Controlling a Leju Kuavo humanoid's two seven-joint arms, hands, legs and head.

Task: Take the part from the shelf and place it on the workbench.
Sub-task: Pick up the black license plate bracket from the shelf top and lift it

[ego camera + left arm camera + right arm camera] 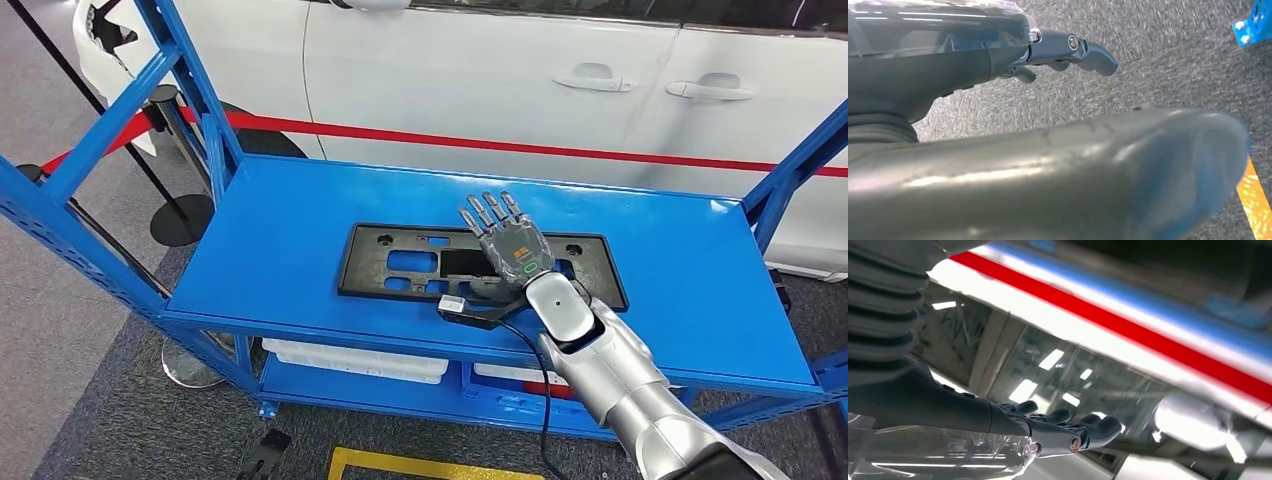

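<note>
Silver right arm (610,370), grey hand (512,247), blk cable (545,400).

No text, label, brand or number can be read anywhere; a small green mark on the right hand (515,250) is too small to make out

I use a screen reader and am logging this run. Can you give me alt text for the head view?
The robot's right hand, fingers spread, hovers over a flat black part lying on the top level of a blue shelf. A white car with a red barrier tape in front of it stands behind the shelf.
</note>
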